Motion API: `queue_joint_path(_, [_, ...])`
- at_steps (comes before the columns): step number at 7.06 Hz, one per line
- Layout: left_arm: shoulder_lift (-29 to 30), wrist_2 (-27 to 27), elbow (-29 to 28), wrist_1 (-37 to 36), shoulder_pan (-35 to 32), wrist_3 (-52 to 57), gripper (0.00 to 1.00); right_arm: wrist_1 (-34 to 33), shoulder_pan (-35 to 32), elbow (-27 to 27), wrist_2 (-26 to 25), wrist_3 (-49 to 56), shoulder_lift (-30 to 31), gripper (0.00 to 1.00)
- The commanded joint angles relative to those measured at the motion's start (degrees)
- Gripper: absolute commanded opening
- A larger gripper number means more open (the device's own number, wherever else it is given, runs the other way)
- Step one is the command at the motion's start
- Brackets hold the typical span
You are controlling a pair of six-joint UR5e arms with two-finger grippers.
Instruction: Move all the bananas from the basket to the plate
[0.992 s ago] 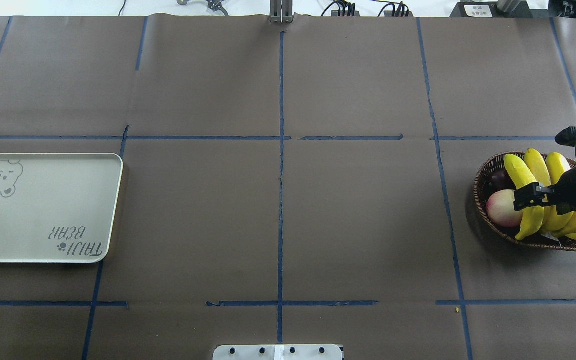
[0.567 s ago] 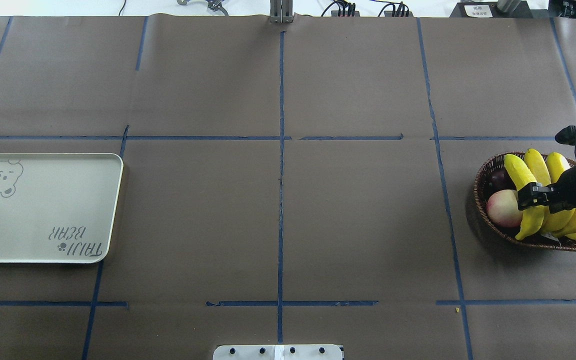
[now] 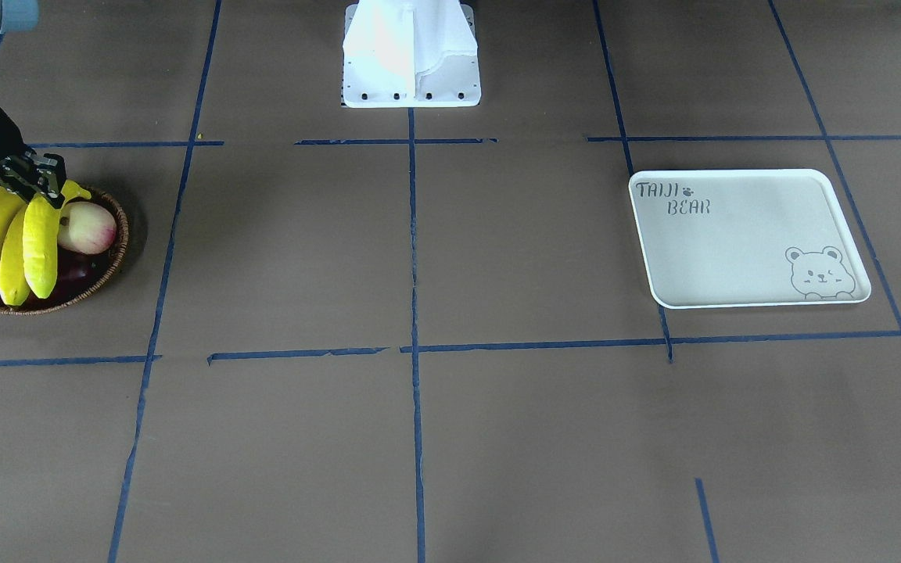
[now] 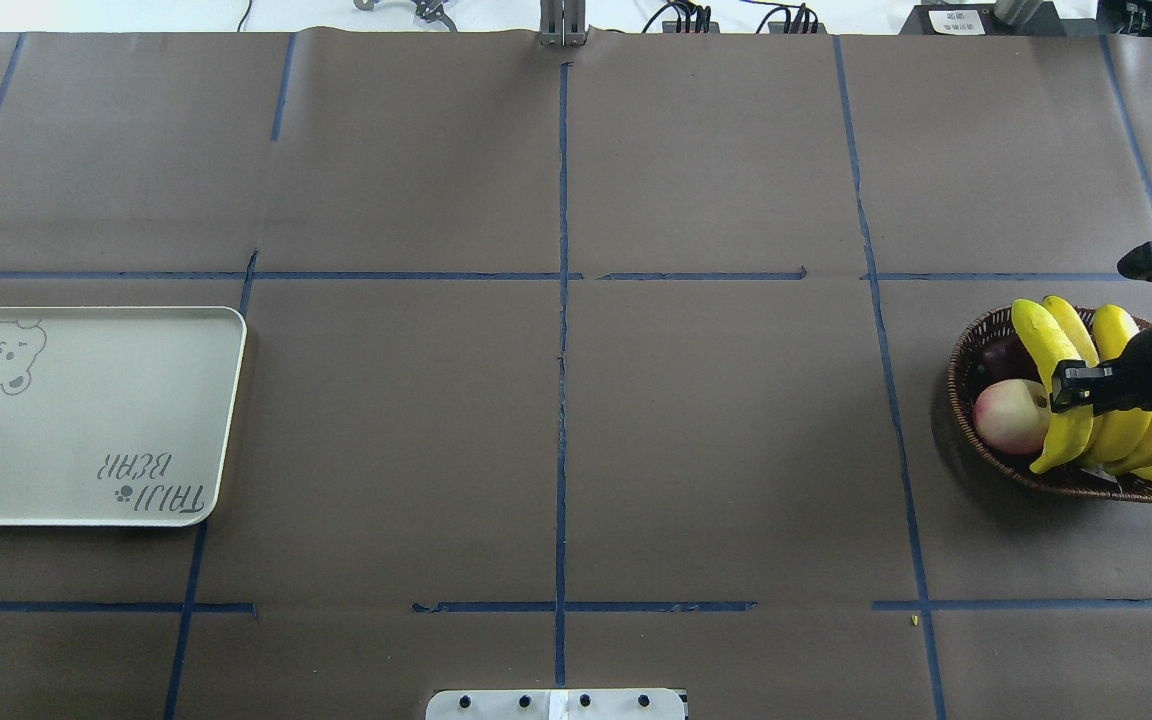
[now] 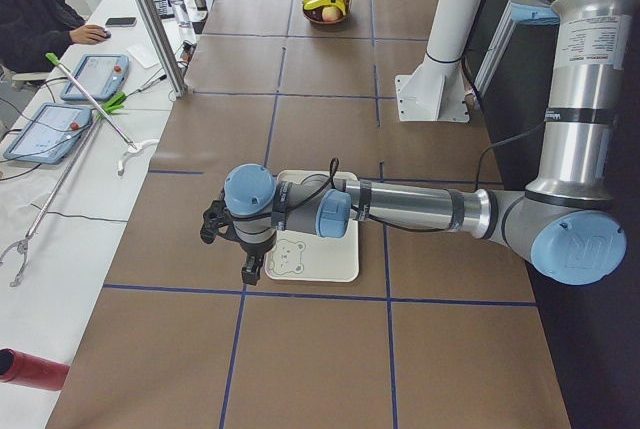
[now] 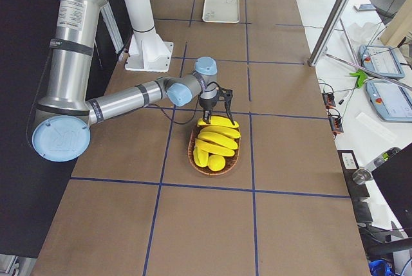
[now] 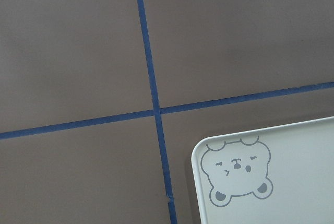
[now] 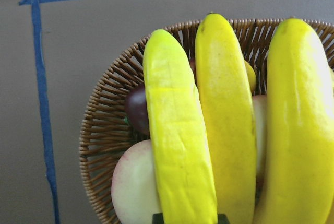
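Note:
Several yellow bananas (image 4: 1036, 335) lie side by side in the brown wicker basket (image 4: 966, 350) at the table's right end; they also show in the front view (image 3: 40, 234) and the right wrist view (image 8: 177, 145). My right gripper (image 4: 1071, 388) is low over them and closed on the leftmost banana, its fingertips (image 8: 156, 217) on either side of it. The white bear-printed plate (image 4: 86, 420) lies empty at the far left. My left gripper (image 5: 245, 264) hovers over the plate's bear corner (image 7: 235, 172); I cannot tell whether it is open or shut.
A pink-cream round fruit (image 4: 1008, 415) and a dark red-purple fruit (image 4: 1001, 352) lie in the basket's left part beside the bananas. The robot's white base (image 3: 411, 55) stands at the near table edge. Blue tape lines cross the brown table.
My right gripper has closed on the leftmost banana. The leftmost banana has shifted slightly toward the middle one.

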State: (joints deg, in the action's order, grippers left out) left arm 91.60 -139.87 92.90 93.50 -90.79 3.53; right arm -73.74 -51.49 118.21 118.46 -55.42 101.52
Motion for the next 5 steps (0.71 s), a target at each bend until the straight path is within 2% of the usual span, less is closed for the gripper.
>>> queue_joint_path(1, [-0.02, -0.32, 0.0, 0.02, 0.0, -0.01, 1.0, -0.09, -4.21, 6.29, -0.34, 0.31, 2.18, 0.01])
queue_joint_path(2, [-0.02, -0.32, 0.0, 0.02, 0.0, -0.1, 1.0, -0.7, -5.97, 9.72, 0.36, 0.31, 2.19, 0.01])
queue_joint_path(3, [0.15, -0.32, 1.04, 0.02, 0.0, -2.97, 1.0, -0.79, -5.73, 10.54, 0.98, -0.04, 1.15, 0.0])
queue_joint_path(4, [1.2, -0.23, 1.05, 1.15, 1.83, -6.22, 1.0, -0.44, -4.68, 7.41, 0.98, -0.74, -3.56, 0.0])
queue_joint_path(5, [2.6, -0.23, 1.14, 4.12, 5.5, -14.08, 1.0, -0.01, 1.42, 4.69, -0.5, -10.23, -10.22, 0.0])
